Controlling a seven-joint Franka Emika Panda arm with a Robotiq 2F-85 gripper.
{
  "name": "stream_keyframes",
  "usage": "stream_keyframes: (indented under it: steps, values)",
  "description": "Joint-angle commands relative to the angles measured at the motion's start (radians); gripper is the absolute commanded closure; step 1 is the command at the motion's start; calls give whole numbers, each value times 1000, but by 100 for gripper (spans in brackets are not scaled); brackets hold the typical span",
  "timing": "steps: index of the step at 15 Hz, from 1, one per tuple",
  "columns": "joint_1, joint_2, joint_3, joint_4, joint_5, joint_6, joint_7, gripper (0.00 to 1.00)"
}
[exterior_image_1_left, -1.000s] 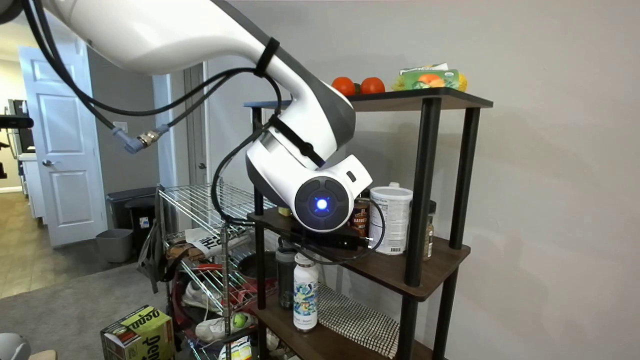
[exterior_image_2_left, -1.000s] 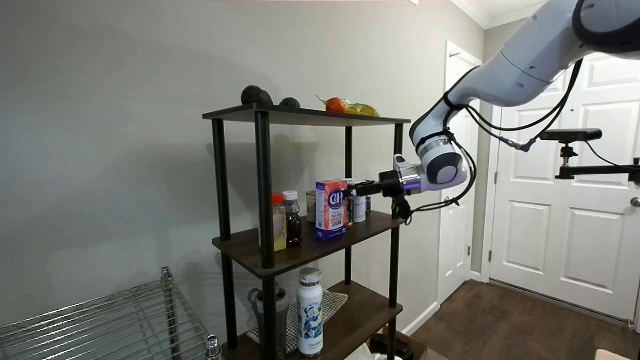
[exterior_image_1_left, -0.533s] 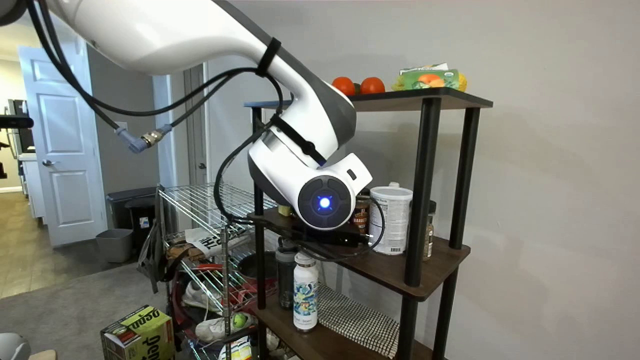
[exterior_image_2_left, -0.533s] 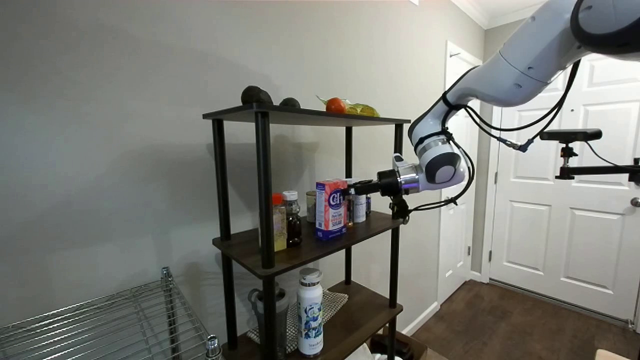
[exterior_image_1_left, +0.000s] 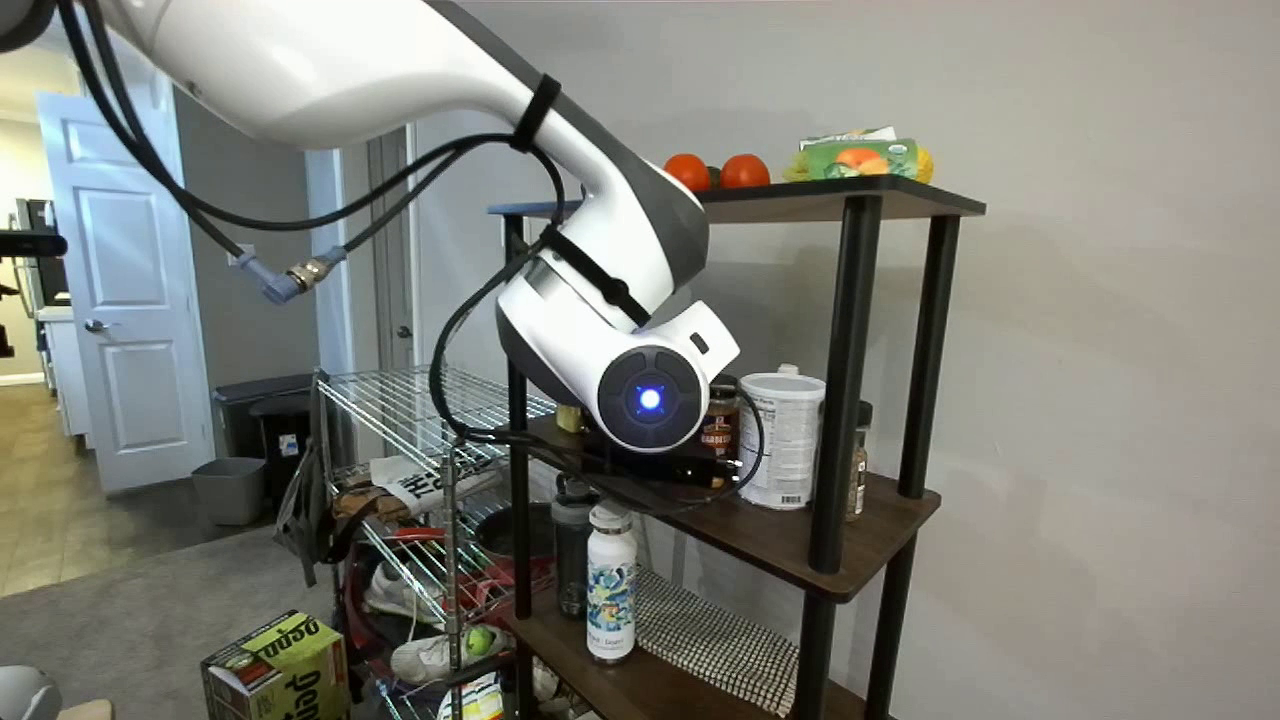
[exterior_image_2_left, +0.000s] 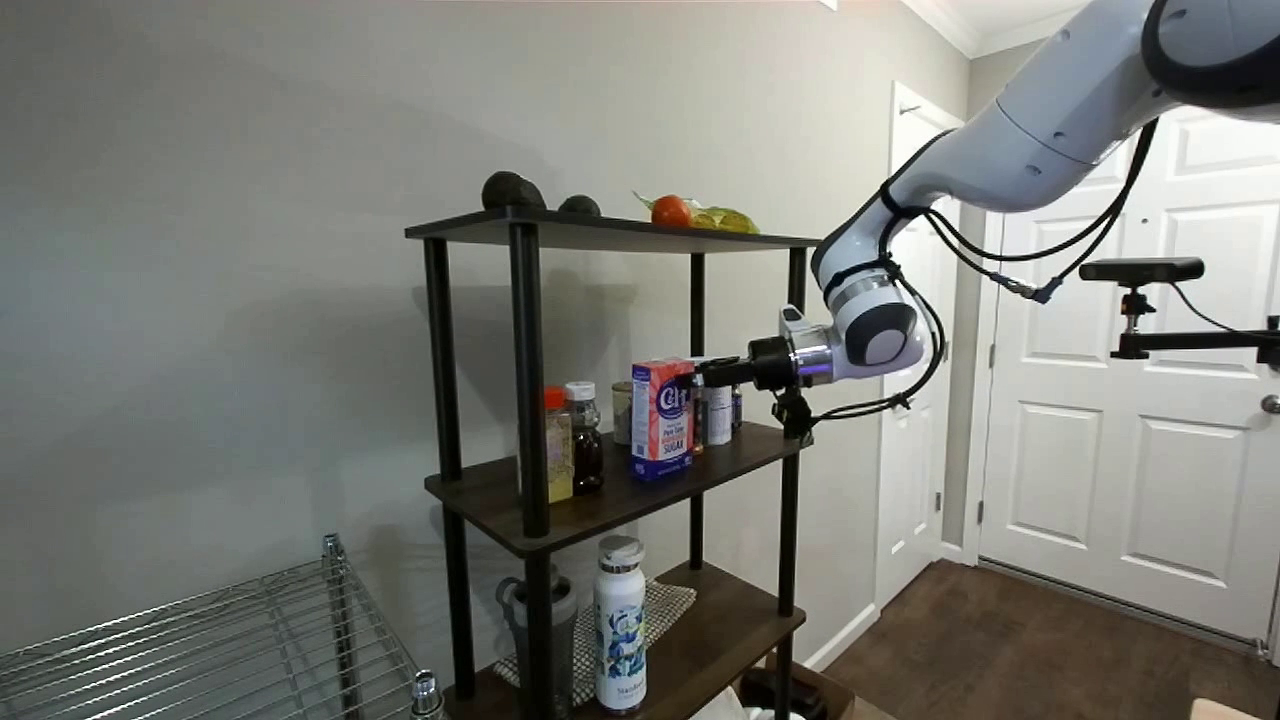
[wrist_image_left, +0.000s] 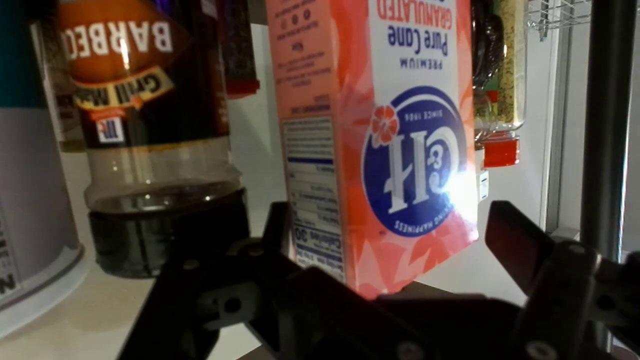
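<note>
wrist view had the hand (wrist_image_left: 395, 237) up close, its fingers (wrist_image_left: 517, 245) spread wide, one to either side of a pink sugar carton (wrist_image_left: 410, 165) whose lettering ran upside down there. i could not tell whether either finger brushed it. the carton stood upright on the middle shelf (exterior_image_2_left: 735, 455) of a dark rack (exterior_image_2_left: 527, 380), and in an exterior view the fingertips were right at its edge, high up. a barbecue bottle (wrist_image_left: 150, 100) stood near it, and beside that bottle was a white tub (exterior_image_1_left: 783, 440). toward one end of the shelf, a red-capped bottle (exterior_image_2_left: 558, 450) and a dark bottle with a white cap (exterior_image_2_left: 587, 450) stood close together. on the top shelf (exterior_image_2_left: 620, 237) i saw tomatoes (exterior_image_1_left: 687, 172), dark avocados (exterior_image_2_left: 512, 191) and a green box (exterior_image_1_left: 862, 158) with fruit printed on it. down on the lower shelf (exterior_image_2_left: 735, 615), a white bottle with blue designs (exterior_image_2_left: 621, 640) stood just beside a dark tumbler (exterior_image_1_left: 571, 560), and a patterned mat (exterior_image_1_left: 715, 630) lay near them. a metal wire rack (exterior_image_2_left: 341, 620) stood near the dark rack, and the robot's white arm (exterior_image_1_left: 320, 70) slanted down toward the middle shelf.
</note>
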Motion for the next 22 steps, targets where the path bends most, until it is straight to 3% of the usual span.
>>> stream_keyframes:
  steps: [1, 22]
  values:
    - [-6, 3, 0, 3, 11, -20, -35, 0]
    - [-7, -12, -5, -8, -108, -11, -1, 0]
